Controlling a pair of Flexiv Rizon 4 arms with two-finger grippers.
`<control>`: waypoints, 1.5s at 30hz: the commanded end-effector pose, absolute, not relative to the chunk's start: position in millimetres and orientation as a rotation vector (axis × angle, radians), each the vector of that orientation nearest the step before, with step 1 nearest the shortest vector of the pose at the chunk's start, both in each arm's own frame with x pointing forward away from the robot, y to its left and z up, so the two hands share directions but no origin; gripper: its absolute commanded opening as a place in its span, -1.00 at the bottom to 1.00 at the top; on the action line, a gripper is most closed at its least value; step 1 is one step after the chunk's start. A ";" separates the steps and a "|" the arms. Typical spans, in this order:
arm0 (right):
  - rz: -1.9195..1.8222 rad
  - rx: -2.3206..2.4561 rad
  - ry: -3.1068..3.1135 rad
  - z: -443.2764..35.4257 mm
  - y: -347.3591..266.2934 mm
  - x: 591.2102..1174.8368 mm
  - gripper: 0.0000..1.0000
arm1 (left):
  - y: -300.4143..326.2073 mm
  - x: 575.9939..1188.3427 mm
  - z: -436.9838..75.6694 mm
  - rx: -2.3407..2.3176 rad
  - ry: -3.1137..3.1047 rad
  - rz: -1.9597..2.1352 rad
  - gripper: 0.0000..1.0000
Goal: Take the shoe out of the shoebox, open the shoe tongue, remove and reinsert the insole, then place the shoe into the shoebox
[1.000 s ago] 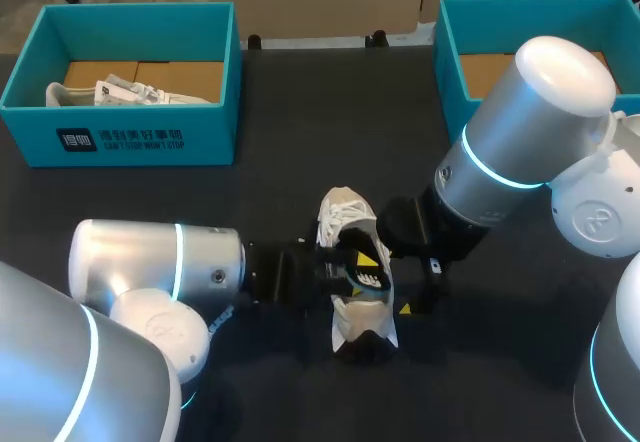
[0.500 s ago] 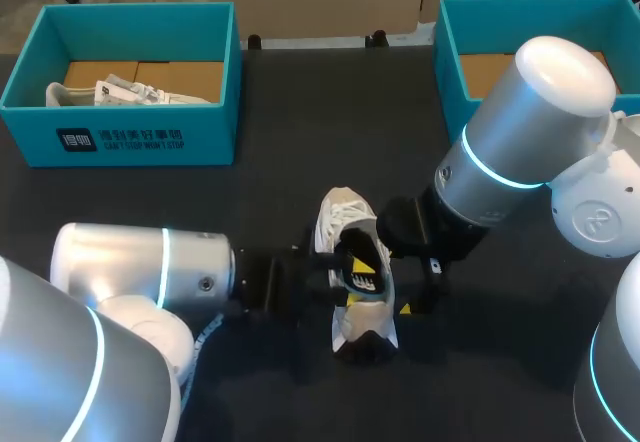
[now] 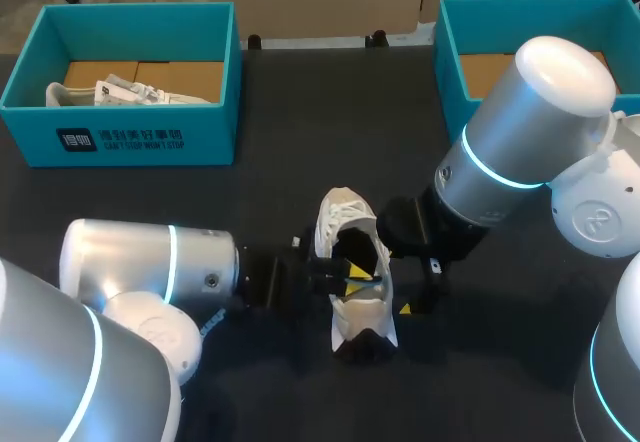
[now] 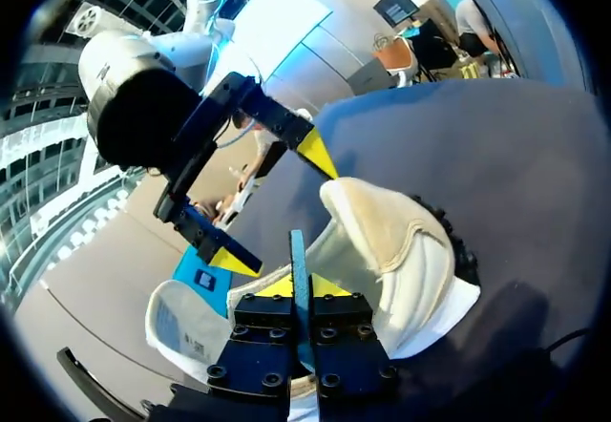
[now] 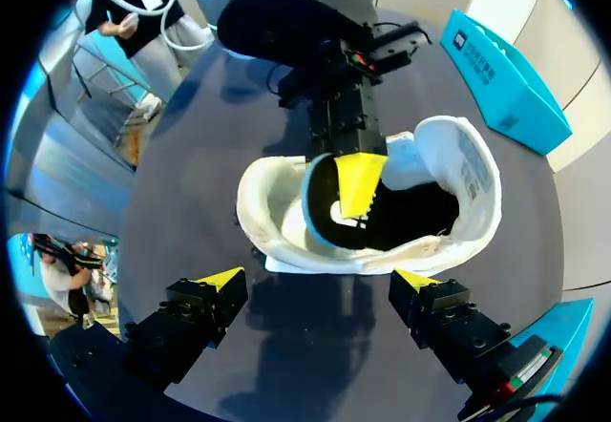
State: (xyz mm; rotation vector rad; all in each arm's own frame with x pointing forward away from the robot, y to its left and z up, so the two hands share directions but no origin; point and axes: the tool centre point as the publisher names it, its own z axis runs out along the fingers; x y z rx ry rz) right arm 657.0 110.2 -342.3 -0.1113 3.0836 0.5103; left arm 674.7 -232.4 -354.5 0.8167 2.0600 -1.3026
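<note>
Right wrist view: left gripper [image 5: 361, 181] clamped on the insole [image 5: 336, 223], likely light and floppy; the soft shoe [image 5: 272, 207], mid-table [image 5: 181, 136], wants steadying by the spread-apart right gripper [image 5: 318, 279].

Cannot see the lower finger of the left gripper [image 5: 359, 187] in the right wrist view: buried under the tilted-up insole [image 5: 329, 223] inside the shoe [image 5: 277, 207]. In the left wrist view, only slivers of yellow behind that gripper's black body, and the insole edge-on as a thin teal line. Right gripper [image 5: 317, 279] almost wholly masked by the right arm [image 3: 530, 132] from the head view, a single yellow tip [image 3: 405, 309] showing beside the shoe. Right shoebox [image 3: 450, 52] blocked by that arm and cut by the edge. Second shoe [image 3: 130, 92] partly behind the near wall of the left shoebox [image 3: 120, 137], shape hard to make out.
</note>
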 end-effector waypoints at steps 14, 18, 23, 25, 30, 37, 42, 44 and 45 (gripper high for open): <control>0.513 -0.113 3.082 -343.6 110.2 656.6 1.00 | -224.8 658.2 -329.2 0.796 2.064 -1.355 -0.08; 0.513 -0.113 3.082 -343.6 110.2 656.6 1.00 | -221.4 652.9 -324.2 0.805 2.069 -1.354 -0.04; 0.513 -0.113 3.082 -343.6 110.2 656.6 1.00 | -222.2 650.7 -323.8 0.834 2.098 -1.329 -0.19; 0.513 -0.113 3.082 -343.6 110.2 656.6 1.00 | -224.7 651.5 -326.1 0.837 2.104 -1.324 -0.62; 0.513 -0.113 3.082 -343.6 110.2 656.6 1.00 | -234.2 656.2 -335.8 0.853 2.116 -1.302 -1.00; 0.513 -0.113 3.082 -343.6 110.2 656.6 1.00 | -245.2 667.5 -353.6 0.884 2.150 -1.204 -1.00; 0.513 -0.113 3.082 -343.6 110.2 656.6 1.00 | -244.3 672.4 -357.6 0.871 2.163 -1.186 -1.00; 0.513 -0.113 3.082 -343.6 110.2 656.6 1.00 | -241.6 670.2 -353.6 0.863 2.163 -1.214 -1.00; 0.513 -0.113 3.082 -343.6 110.2 656.6 1.00 | -240.1 669.3 -351.4 0.861 2.161 -1.215 -1.00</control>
